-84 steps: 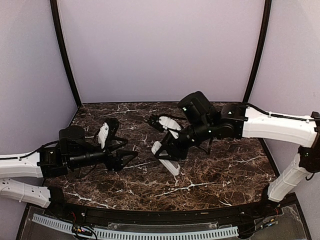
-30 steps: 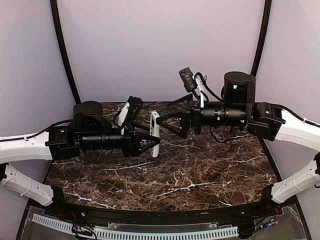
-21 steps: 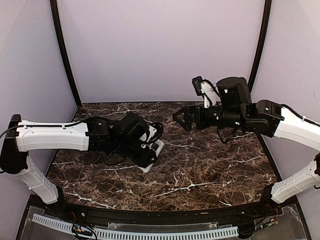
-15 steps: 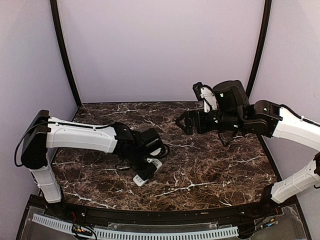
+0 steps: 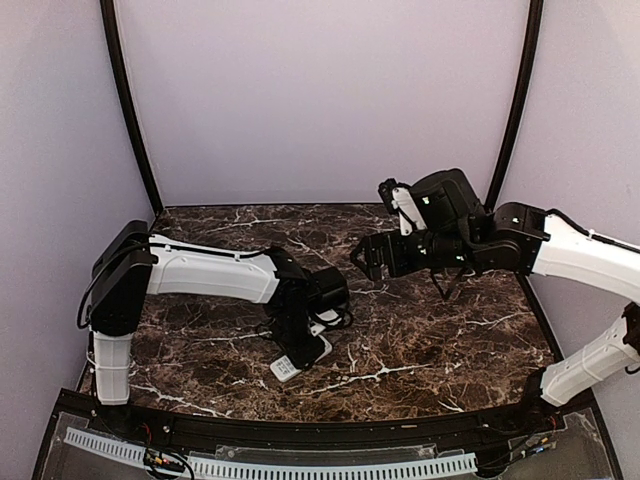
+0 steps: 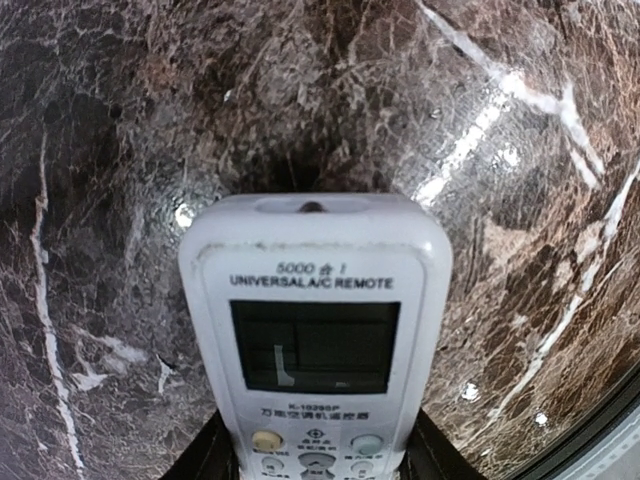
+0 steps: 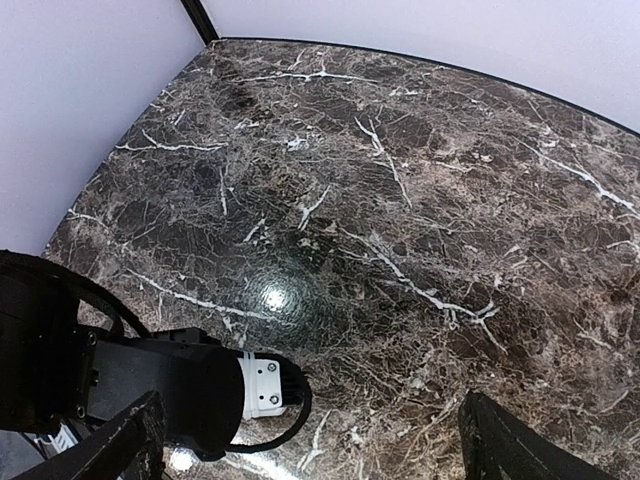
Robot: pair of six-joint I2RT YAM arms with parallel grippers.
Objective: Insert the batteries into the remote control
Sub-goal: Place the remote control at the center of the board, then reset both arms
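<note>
The white remote control [image 6: 315, 330] faces the left wrist camera with its screen and buttons up. My left gripper [image 6: 320, 455] is shut on its sides, and a dark finger [image 6: 212, 458] shows at each lower edge. From above, the left gripper [image 5: 305, 340] points down at the front centre of the table, and the remote control [image 5: 288, 367] is low over the marble. My right gripper [image 5: 372, 258] hangs open and empty above the table's middle right, apart from the remote. Its fingertips [image 7: 120, 450] frame bare marble. The batteries are out of view.
The dark marble tabletop [image 5: 430, 340] is bounded by lilac walls and black corner posts [image 5: 128, 110]. A black front rim [image 5: 330, 425] runs along the near edge. The left arm's wrist [image 7: 190, 385] lies below the right gripper, at the lower left of the right wrist view.
The left arm has swung down from mid-air to the table's front centre, carrying the remote. The right gripper, which held the remote in the air, has drawn back a little, now open.
</note>
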